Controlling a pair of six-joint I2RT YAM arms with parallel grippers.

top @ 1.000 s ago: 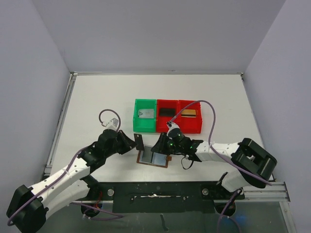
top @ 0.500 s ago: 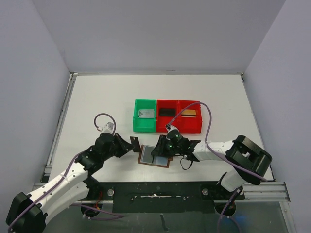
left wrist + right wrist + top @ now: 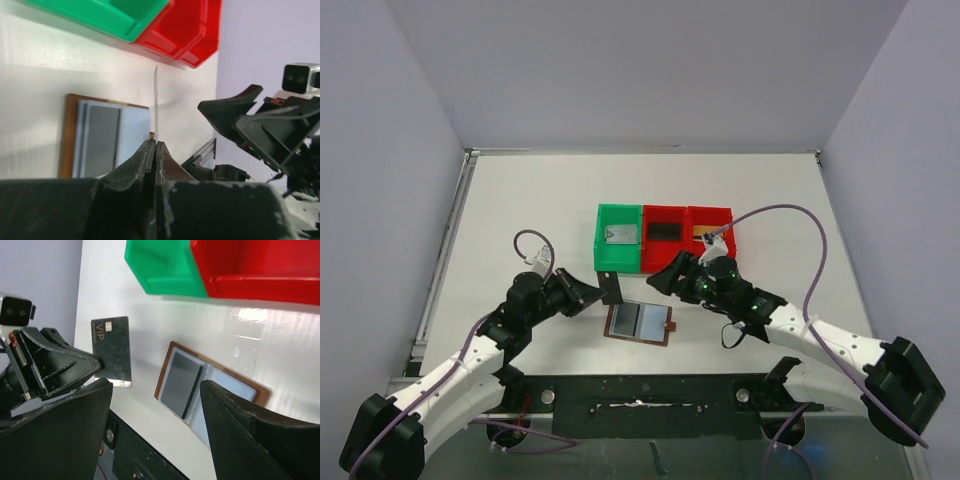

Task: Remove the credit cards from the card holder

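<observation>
The left end effector (image 3: 597, 291) is clenched on the left edge of a black card (image 3: 610, 288), holding it upright on its edge above the table (image 3: 520, 200), just beside the near left corner of the green bin (image 3: 618, 238). In the left wrist view the card (image 3: 155, 105) appears edge-on as a thin vertical line rising from the closed fingertips. In the right wrist view its face (image 3: 111, 351) carries the letters "VIP". The card holder (image 3: 640, 322) lies open and flat on the table, in front of the bins and between the two arms, touching neither end effector. One of its sleeve panels contains a dark grey card (image 3: 181, 382); the other panel shows pale blue. The right end effector (image 3: 662, 277) is released, its jaws spread wide with nothing between them, and hangs above the table between the card holder and the middle red bin (image 3: 665, 238). The green bin holds a silver-grey card (image 3: 618, 234).
</observation>
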